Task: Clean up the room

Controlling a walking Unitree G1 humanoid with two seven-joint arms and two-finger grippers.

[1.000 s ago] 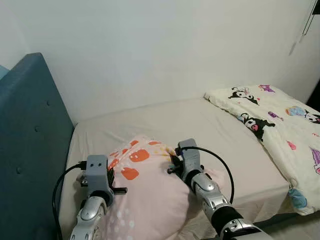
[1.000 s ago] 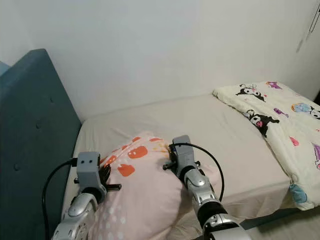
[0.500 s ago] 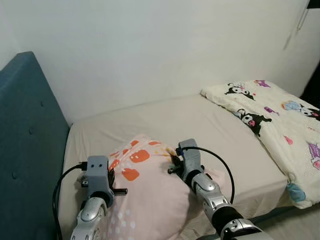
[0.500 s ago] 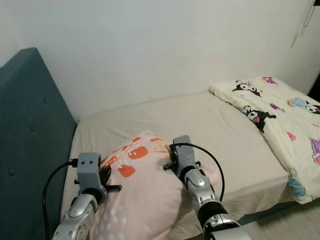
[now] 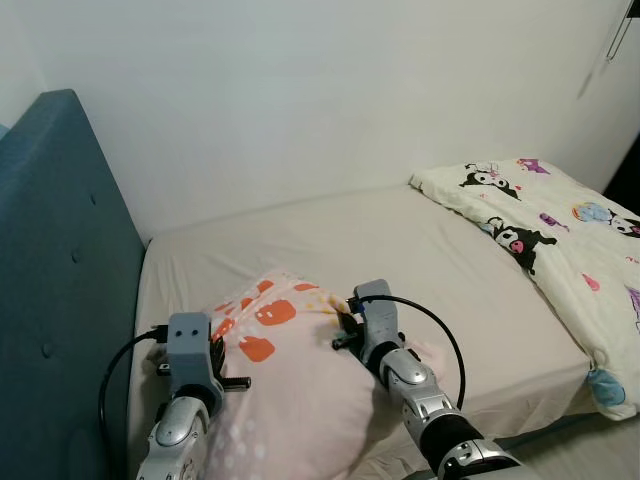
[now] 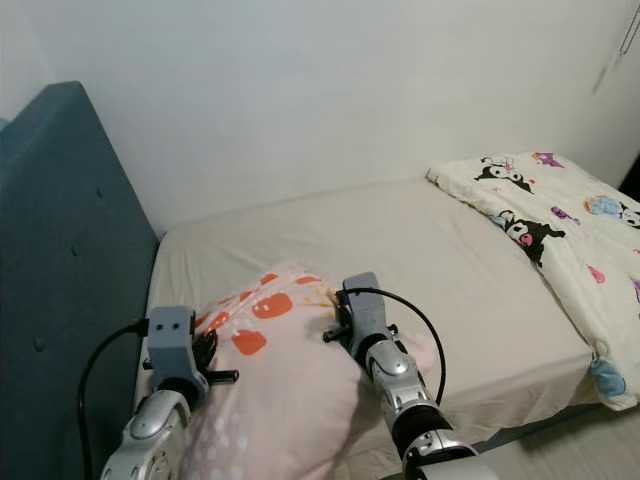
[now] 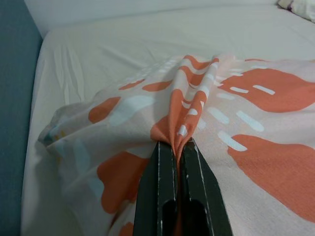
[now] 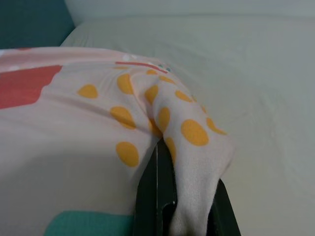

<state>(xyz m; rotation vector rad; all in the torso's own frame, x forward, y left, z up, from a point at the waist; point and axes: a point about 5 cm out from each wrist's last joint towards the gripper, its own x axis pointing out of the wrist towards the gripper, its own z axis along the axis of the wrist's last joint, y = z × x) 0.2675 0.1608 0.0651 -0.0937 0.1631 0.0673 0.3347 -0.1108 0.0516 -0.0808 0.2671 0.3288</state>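
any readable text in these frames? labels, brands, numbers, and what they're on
None readable.
Pink pillow, pinched by the left gripper and the right gripper: orange, yellow and teal shapes, no lettering.
Cartoon quilt on the bed: character drawings, any lettering too small to tell.
Headboard and wall: no text or signs.

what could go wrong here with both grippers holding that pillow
Both grips are thin pinches: the left gripper holds only a raised fold of the pillow, and the right gripper only a bunched corner. Either pinch could slip free, or the cover could stretch or tear. The pillow lies near the mattress front edge, so a dropped side might slide off.
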